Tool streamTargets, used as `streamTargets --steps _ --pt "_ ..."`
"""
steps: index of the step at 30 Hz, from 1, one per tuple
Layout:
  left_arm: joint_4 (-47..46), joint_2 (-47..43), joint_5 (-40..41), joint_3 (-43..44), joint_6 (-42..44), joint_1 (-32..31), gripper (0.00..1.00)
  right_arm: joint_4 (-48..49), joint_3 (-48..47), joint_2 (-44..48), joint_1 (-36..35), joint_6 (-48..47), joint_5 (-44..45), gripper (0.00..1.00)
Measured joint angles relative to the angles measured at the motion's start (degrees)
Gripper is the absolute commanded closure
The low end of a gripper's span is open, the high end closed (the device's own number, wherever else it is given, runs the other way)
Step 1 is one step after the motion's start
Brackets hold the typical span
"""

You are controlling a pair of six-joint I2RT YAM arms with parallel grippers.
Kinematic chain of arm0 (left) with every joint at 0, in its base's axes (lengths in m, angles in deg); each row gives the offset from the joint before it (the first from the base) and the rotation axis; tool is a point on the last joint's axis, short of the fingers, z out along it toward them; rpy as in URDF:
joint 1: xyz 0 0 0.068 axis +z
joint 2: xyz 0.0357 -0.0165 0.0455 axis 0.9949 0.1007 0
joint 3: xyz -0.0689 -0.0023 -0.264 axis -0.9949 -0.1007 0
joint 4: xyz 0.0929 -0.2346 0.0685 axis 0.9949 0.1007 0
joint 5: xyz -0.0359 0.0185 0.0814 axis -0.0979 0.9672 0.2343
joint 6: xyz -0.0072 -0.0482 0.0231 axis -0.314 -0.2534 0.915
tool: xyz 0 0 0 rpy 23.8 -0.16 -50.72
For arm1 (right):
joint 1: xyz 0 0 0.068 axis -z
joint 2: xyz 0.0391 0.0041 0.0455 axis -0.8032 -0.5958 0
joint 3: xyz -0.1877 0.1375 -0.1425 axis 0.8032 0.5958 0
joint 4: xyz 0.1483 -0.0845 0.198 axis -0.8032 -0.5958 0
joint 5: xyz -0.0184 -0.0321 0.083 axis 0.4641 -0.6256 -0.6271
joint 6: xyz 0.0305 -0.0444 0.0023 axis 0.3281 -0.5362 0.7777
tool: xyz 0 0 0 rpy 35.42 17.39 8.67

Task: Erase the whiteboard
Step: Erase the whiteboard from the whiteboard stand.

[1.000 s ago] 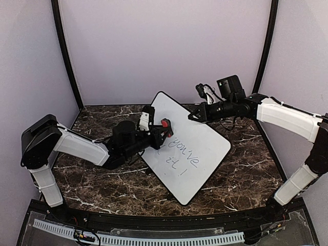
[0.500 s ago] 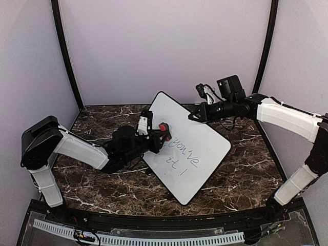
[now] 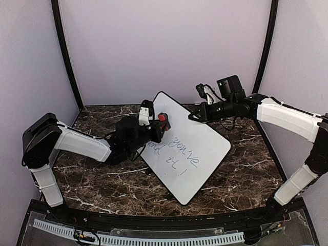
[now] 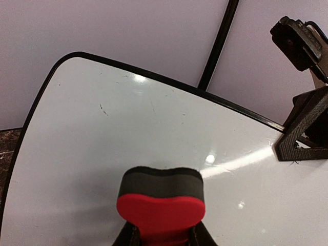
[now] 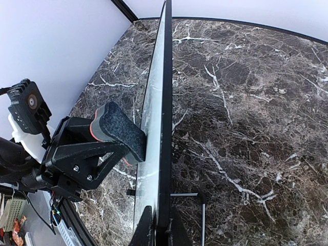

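The whiteboard (image 3: 197, 154) stands tilted on the marble table, with blue-grey handwriting (image 3: 179, 152) across its middle. My right gripper (image 3: 193, 116) is shut on its far right edge; in the right wrist view the board (image 5: 165, 97) runs edge-on between that gripper's (image 5: 158, 231) jaws. My left gripper (image 3: 160, 125) is shut on a red eraser (image 3: 163, 118) with a dark felt face. The felt presses on the board's upper part, above the writing. In the left wrist view the eraser (image 4: 161, 202) sits on blank whiteboard (image 4: 118, 128), held by the left gripper (image 4: 163, 239).
Dark marble tabletop (image 3: 92, 169) lies all round the board. Lilac walls with black posts (image 3: 65, 56) close off the back and sides. A thin wire stand (image 5: 202, 205) sticks out behind the board. The right gripper's fingers (image 4: 302, 128) show at the board's edge.
My left gripper has slid the eraser a little up the board toward its far corner, uncovering more handwriting below it. The right arm and the board have stayed still.
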Motion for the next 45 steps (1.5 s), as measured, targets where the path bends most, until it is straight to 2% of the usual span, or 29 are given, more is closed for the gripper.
streamTargets --steps 15,34,45 --pt "-8.41 -0.33 -3.06 -9.09 2.6 -0.83 1.0 0.11 0.0 -0.09 0.0 0.0 -0.13 1.0" --pt "-9.7 -0.31 -8.15 -9.75 12.02 -2.89 1.0 0.11 0.0 -0.11 0.0 -0.07 -0.13 1.0" --pt "-10.16 -0.07 -10.05 -9.7 13.38 -3.37 1.0 0.13 0.0 -0.17 0.04 -0.11 -0.13 1.0"
